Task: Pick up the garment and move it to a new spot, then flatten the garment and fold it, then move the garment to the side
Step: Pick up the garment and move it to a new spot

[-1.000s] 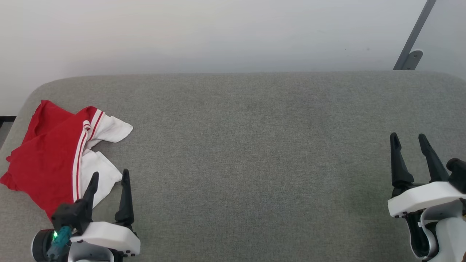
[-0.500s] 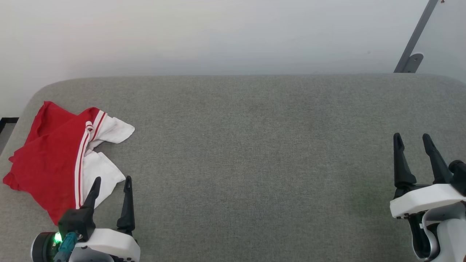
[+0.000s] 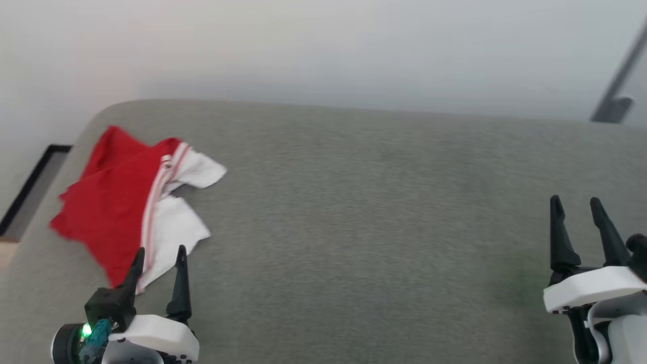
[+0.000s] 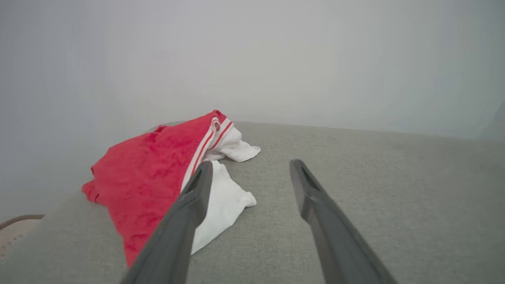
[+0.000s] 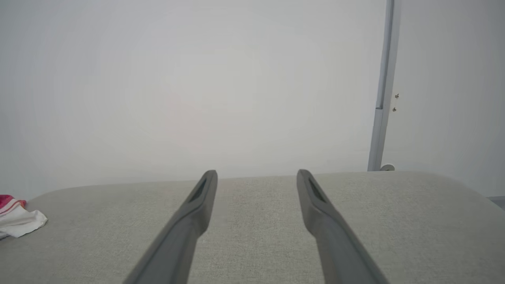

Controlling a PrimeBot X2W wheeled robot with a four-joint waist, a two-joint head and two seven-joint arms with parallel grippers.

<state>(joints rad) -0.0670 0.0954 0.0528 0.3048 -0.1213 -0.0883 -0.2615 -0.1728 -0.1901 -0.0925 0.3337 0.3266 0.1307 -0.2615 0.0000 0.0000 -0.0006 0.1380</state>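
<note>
The garment [image 3: 119, 205], a crumpled red shirt with white sleeve parts and striped trim, lies at the left end of the grey cushioned surface [image 3: 354, 227]. In the left wrist view the garment [image 4: 158, 177] sits ahead and to the left. My left gripper [image 3: 159, 254] hovers open just at the garment's near white edge, nothing between its fingers [image 4: 197, 189]. My right gripper [image 3: 576, 207] stands open far to the right over bare cushion. In the right wrist view a bit of the garment [image 5: 17, 219] shows at the far left edge.
A white wall [image 3: 323, 45] rises behind the cushion. A grey metal post with a bracket [image 3: 614, 96] stands at the back right. The cushion's rounded left end drops toward floor and a dark-framed strip [image 3: 30, 192]. Bare cushion stretches between the grippers.
The head camera has swung left and blurred, so the whole picture shifted right. The garment lies as before. Both grippers stay open and keep about the same place in the picture.
</note>
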